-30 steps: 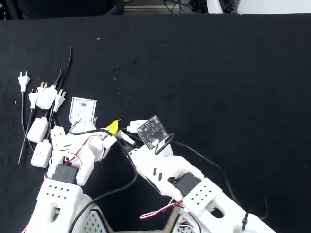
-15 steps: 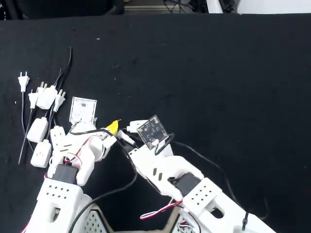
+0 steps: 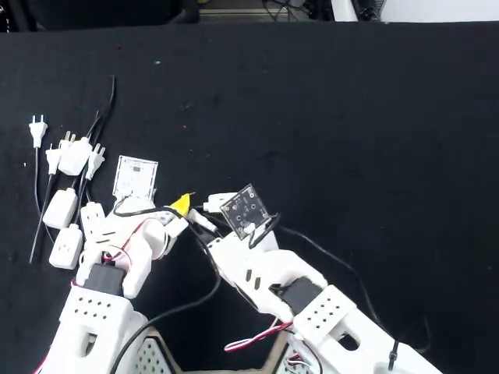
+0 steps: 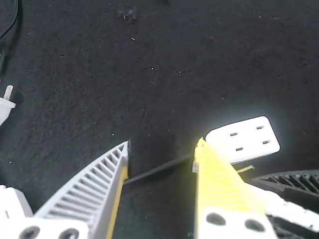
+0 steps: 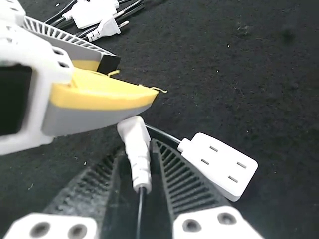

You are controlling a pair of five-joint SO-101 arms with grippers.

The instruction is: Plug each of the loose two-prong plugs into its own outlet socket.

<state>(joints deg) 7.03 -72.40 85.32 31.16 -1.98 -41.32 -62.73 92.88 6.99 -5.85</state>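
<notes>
The black table (image 3: 351,117) carries all the things. The left tool (image 4: 163,143) is spread: its grey finger and its yellow finger (image 4: 219,184) stand apart, and a thin black cable (image 4: 154,173) crosses the gap between them. The right tool (image 5: 138,152) is pinching a white plug (image 5: 132,133) by its body, and the cord of the plug runs back between the two black fingers. The front end of this plug is just beside the tip of the yellow finger. A white socket block (image 5: 219,164) with four slots lies flat on the table, just beside the tip of the right tool and near the left tool. A bunch of loose plugs (image 3: 72,156) lies well apart from both tools, on the outer side of the left one.
</notes>
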